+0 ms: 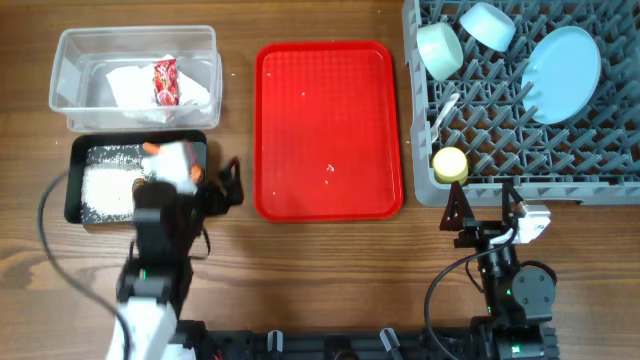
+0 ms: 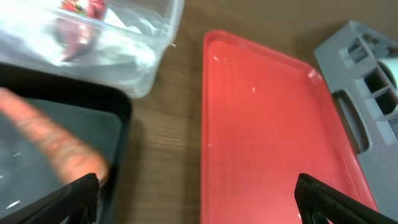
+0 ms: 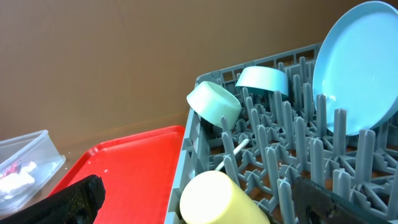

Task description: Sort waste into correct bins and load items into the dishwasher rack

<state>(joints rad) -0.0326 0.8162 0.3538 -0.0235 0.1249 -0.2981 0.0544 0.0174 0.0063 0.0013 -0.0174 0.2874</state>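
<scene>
lying beside left claw (image 2: pixel 196 200): carrot (image 2: pixel 57 146)

Tub (image 1: pixel 76 92) behind bin tray (image 1: pixel 72 192) on left, serving tray (image 1: pixel 330 100) middle, rack (image 1: pixel 520 189) right

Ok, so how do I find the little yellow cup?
Find the big grey plastic dishwasher rack right of the flat red tray. The small yellow cup sits in its front corner, closest to that tray. Everything else in there is pale blue or white.

A wood-grain brown table (image 1: pixel 330 260) under soft, even light.
</scene>
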